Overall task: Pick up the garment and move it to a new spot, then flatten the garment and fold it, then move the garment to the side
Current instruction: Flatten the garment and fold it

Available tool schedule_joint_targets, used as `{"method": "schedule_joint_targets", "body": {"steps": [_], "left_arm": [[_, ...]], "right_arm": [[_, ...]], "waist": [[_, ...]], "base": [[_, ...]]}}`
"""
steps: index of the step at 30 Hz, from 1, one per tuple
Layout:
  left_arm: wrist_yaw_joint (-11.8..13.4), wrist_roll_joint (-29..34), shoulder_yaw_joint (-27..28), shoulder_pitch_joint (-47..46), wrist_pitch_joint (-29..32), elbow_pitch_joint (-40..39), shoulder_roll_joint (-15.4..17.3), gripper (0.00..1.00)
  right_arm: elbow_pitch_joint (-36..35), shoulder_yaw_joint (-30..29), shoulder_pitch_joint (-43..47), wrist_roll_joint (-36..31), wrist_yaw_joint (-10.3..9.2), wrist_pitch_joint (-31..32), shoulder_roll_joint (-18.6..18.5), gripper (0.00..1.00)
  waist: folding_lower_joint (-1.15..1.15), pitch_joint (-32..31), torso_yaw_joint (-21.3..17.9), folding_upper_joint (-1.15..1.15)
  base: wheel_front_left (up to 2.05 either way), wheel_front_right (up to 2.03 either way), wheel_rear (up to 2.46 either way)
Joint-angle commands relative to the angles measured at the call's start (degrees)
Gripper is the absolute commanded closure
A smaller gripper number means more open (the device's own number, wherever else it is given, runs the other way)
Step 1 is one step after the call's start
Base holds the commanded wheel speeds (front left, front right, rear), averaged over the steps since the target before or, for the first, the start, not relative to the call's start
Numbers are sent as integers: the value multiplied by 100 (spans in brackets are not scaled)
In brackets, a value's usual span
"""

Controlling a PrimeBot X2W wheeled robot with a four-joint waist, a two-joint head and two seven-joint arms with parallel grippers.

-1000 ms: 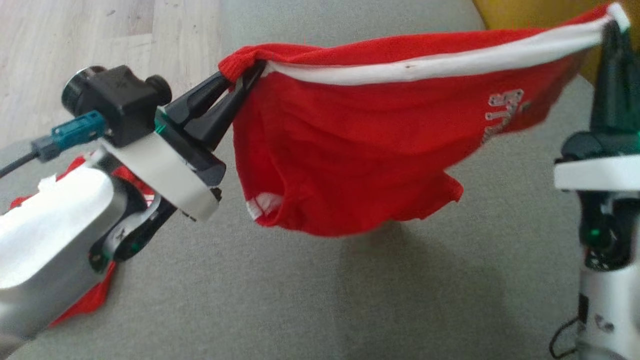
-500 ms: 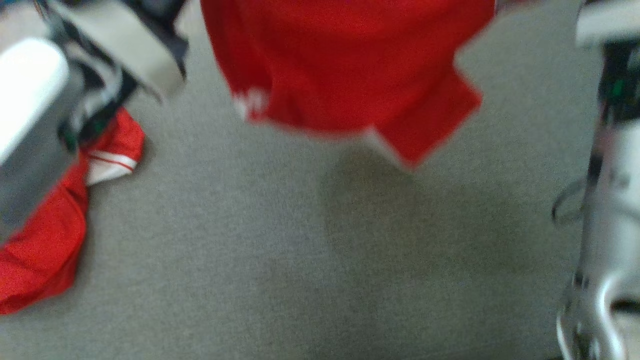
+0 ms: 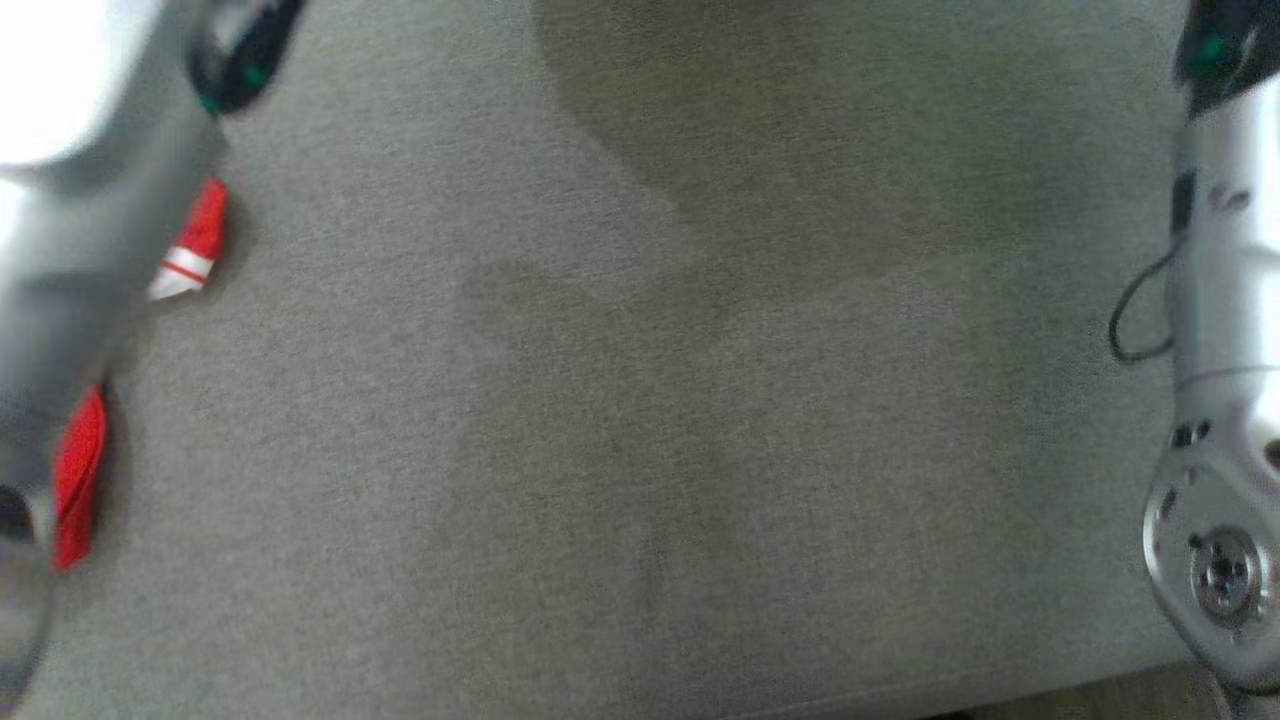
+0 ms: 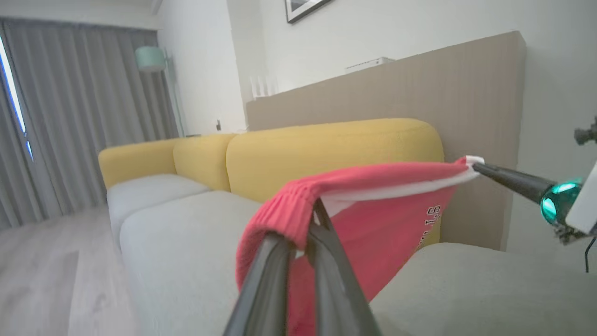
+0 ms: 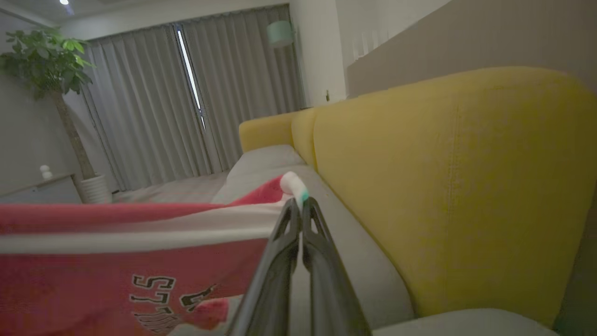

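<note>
- The left gripper (image 4: 311,224) stays clamped on the ribbed red end of the garment (image 4: 382,219), with cloth bunched over its fingertips.
- The right gripper (image 5: 298,205) is pressed together on the white-trimmed corner, which pokes out just past its tips.
- The garment spans from one gripper to the other. Its top edge is taut and its body drapes below them, above the grey seat cushion (image 3: 640,420).
- The change is in the head camera's view. A second ago it looked at both grippers and the stretched cloth. Now they have swung forward out of its view, leaving the bare cushion, with the left forearm (image 3: 90,200) and right forearm (image 3: 1220,300) at the edges. The arms moved; the garment was not dropped.
- Another red cloth (image 3: 195,240) lies on the cushion under the left forearm.
- The carry is likely ending. The forward swing suggests a landing spot is being chosen, with lowering and flattening to follow.
</note>
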Motion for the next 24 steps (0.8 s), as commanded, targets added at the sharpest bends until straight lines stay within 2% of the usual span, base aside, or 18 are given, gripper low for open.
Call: {"method": "schedule_joint_targets", "body": {"steps": [1,7,12,17,24], "left_arm": [[-18,-176,222,31,-98,22,118,100],[-50,-257,-309,1002,-224,112,16,100],[-52,-260,-752,1684,-252,2,66,100],[-53,-64,-1203,2302,-258,-211,147,100],[-24,43,-1135,2838,-259,-458,169,100]], "right_arm": [[30,-6,93,-59,-5,-68,-43,100],[905,131,655,-102,-5,49,-288,100],[1324,605,1069,144,-5,405,-554,100],[1425,1263,1537,667,-5,853,-866,100],[1171,2019,2193,1342,-5,1451,-1265,100]], "waist": [[-2,30,65,0],[-2,-48,150,0],[-2,-276,182,0],[-2,-631,161,0],[-2,-1061,141,0]], "base": [[0,0,0],[0,0,0],[0,0,0],[0,0,0],[0,0,0]]}}
